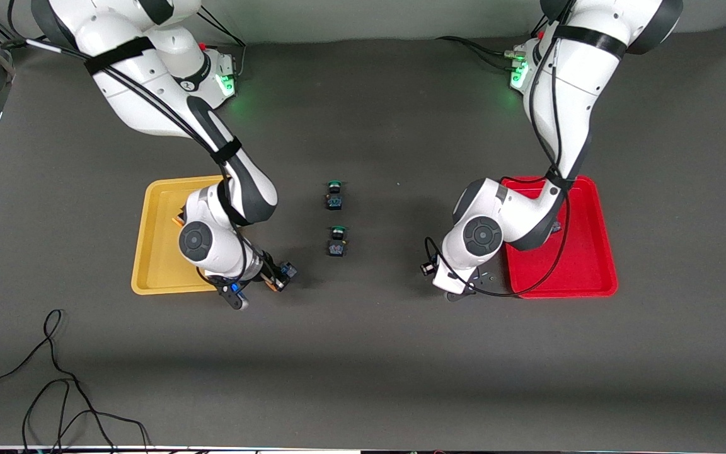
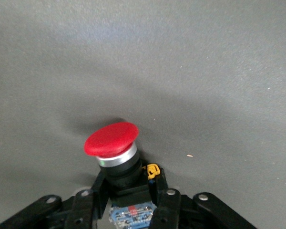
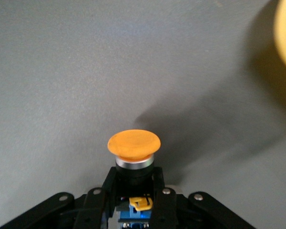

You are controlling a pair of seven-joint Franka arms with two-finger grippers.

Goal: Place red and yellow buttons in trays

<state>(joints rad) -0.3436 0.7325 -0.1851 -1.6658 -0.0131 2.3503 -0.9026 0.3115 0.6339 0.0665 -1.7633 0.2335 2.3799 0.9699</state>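
The right arm is mid-carry here and the left is still closing its grip, each with a button in its fingers. The left gripper [image 2: 128, 205] has its jaws closing in on the dark body of a red-capped button [image 2: 112, 139], and it sits low over bare table just beside the red tray [image 1: 580, 258], on the edge nearer the middle of the table. The right gripper [image 3: 133, 205] is holding an orange-yellow-capped button [image 3: 133, 143], clamped on the body below the cap, over the mat just off the corner of the yellow tray [image 1: 155, 252] that's nearest the front camera. These things look like light, hard plastic switches, so I'd guess nothing squishes, but the domed caps look smooth and would probably slip, so grabbing the square-ish body like this seems the right call. Each button's long axis runs from body to cap and sticks straight out ahead of the fingers, cap leading, away from the wrist. Whether they're upright or tilted relative to the table I can't really tell. Two green-capped buttons [image 1: 336, 217] sit in the middle of the table between the arms, one nearer the front camera than the other, both left alone.
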